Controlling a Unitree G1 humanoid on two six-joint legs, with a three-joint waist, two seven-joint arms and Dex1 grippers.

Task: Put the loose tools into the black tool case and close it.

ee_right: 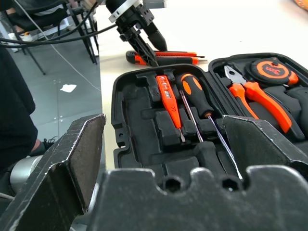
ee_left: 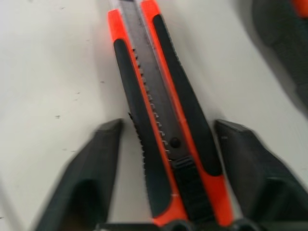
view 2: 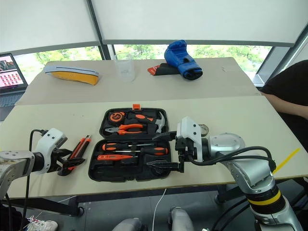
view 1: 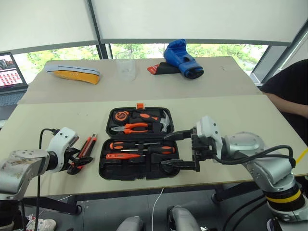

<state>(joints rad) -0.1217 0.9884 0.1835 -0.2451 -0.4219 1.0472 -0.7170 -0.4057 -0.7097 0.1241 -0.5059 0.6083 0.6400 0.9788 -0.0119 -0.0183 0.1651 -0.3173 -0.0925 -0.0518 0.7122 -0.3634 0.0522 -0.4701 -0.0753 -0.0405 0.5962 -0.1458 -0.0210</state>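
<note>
A: Utility knife (ee_left: 163,125) lies near the bench's front-left edge, just left of the open tool case (view 1: 139,144). Left gripper (ee_left: 168,144) straddles its handle, fingers not yet clamped.

B: Handling?

A: Light, rigid, slim; rubbery grip. Best pinched mid-handle across the width.

B: Obstacles?

A: Case wall beside it. Right gripper (view 1: 185,151) hangs released over the case's right edge. Screwdrivers (view 1: 142,149) already slotted.

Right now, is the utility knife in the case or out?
Out: the utility knife lies on the table left of the open black tool case.
</note>
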